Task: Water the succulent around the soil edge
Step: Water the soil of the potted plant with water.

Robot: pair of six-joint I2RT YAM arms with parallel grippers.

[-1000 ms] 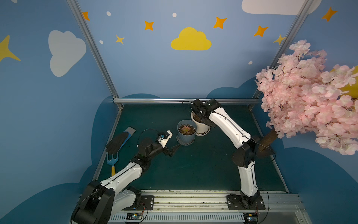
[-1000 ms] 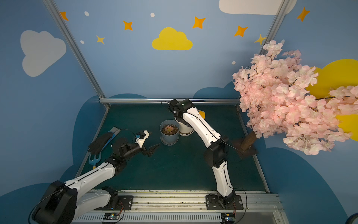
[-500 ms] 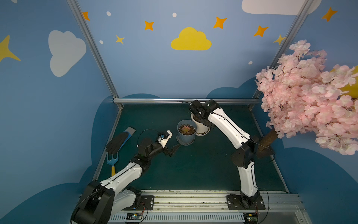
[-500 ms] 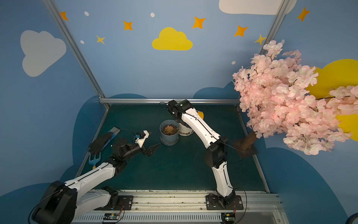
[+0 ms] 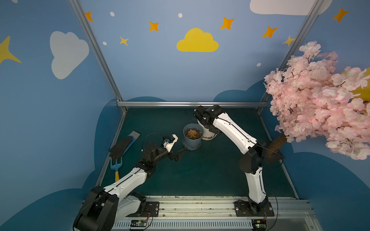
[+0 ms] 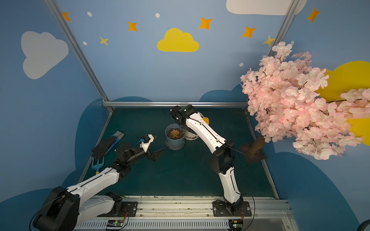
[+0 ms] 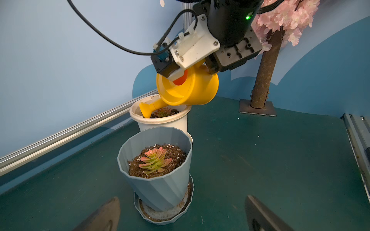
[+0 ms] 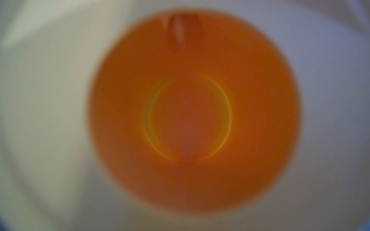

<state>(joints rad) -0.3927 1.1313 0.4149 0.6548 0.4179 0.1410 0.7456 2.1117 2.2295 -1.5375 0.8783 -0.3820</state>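
- While right arm stretches from its base up and across to the back of dark green mat, wrist bent down over the pots, right gripper is clamped on the top handle of yellow plastic watering can.
- Can is tipped forward. Its spout dips inside the rim of round white pot, at the soil edge, just beside small green-red succulent.
- Left arm is low, reaching forward over the mat. Left gripper has jaws wide apart, holding nothing, tips just short of saucer under faceted grey-blue pot.
- Grey-blue pot is to the left of the white pot and slightly nearer the robot; contact unclear. It holds a second, pink-green succulent mid-soil.
- Hidden: in both top views the right arm covers the white pot's top and nearly all of the can.
- Right gripper's fingertips are hidden behind the camera mount and the can in the left wrist view.
- Right wrist view is all blur: an orange disc with a faint ring and a pale surround.
- Can't tell whether water is leaving the spout.
- Left fingers are cut off by the left wrist frame edge.
- By the left rail, black glove touches blue hand fork.
- Pink blossom tree is cut off at the frame edge.
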